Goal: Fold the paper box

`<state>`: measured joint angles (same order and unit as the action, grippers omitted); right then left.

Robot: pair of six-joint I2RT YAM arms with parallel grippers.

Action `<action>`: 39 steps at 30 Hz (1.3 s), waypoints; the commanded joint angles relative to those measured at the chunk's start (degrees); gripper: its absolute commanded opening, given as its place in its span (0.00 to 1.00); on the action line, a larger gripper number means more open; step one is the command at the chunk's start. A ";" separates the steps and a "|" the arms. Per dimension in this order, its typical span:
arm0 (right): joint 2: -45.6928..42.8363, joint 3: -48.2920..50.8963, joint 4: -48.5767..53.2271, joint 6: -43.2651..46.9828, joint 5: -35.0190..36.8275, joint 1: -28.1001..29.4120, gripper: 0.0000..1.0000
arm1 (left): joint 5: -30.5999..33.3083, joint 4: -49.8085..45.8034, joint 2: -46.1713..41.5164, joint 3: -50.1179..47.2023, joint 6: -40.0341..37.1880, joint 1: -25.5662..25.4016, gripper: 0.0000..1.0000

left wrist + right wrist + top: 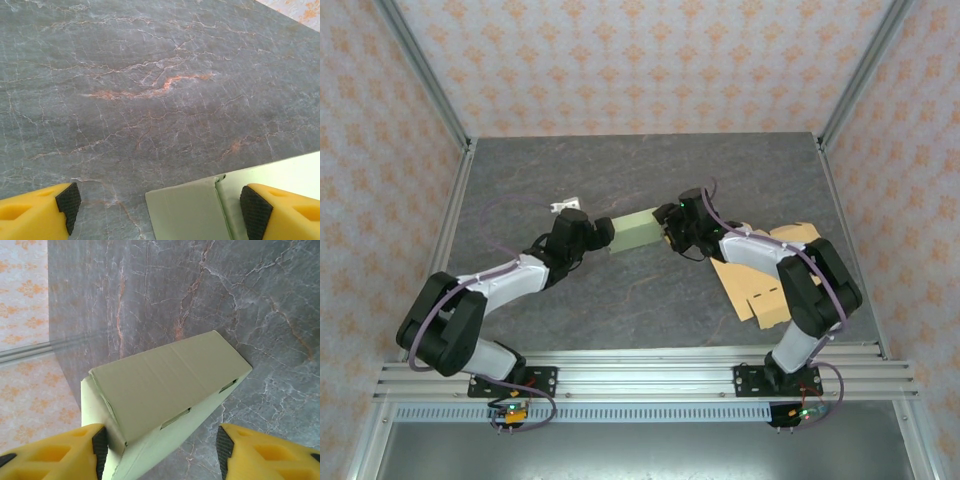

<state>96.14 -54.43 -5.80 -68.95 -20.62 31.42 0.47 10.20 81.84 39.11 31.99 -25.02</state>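
Note:
The pale green paper box (pixel 638 232) lies folded shut on the dark marble table, between both arms. My left gripper (pixel 603 240) is at its left end and my right gripper (pixel 669 234) at its right end. In the left wrist view a flat green flap (pixel 187 212) of the box lies between the fingers of the left gripper (pixel 161 210). The jaws stand wide; the left pad (pixel 68 204) is clear of the box. In the right wrist view the box (pixel 165 385) lies in the open right gripper (pixel 162 450). Its left pad (pixel 100 446) rests against a corner and its right pad (pixel 224 450) stands apart.
Flat brown cardboard sheets (pixel 768 282) lie on the table under the right arm. A small white part of the arm sits behind the left gripper. Patterned walls with metal rails (pixel 452 200) enclose the table (pixel 650 170) on three sides.

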 commanded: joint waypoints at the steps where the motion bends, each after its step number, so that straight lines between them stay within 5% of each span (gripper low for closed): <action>1: 2.87 2.15 3.59 -0.39 0.19 0.23 0.60 | -1.41 -7.59 -3.96 2.39 -4.16 -0.16 0.90; 9: 3.45 -0.54 5.31 0.36 -0.16 0.26 0.60 | -3.03 -9.77 -9.54 0.97 -5.10 -0.18 0.92; 18: 2.84 -1.00 5.69 -0.01 -0.86 0.23 0.60 | -1.03 -7.12 1.08 -2.09 -5.76 0.34 0.93; 27: -1.21 -3.52 8.10 3.23 0.32 0.12 0.62 | -0.29 -7.37 -1.96 -3.17 -7.04 0.40 0.93; 31: -3.07 -9.30 14.97 16.11 2.66 -0.20 0.66 | 0.79 -7.60 -2.49 -2.99 -7.97 0.32 0.93; 36: -2.80 -19.13 30.51 43.04 17.89 -0.35 0.70 | 0.38 -7.19 -2.08 -2.68 -8.41 0.40 0.93; 39: -2.44 -19.39 29.72 67.80 11.84 0.02 0.71 | 0.54 -7.48 -2.38 -2.38 -8.43 0.32 0.93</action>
<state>94.78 -72.90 17.10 -29.78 -10.24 31.09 -0.99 7.94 79.64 37.65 25.41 -24.64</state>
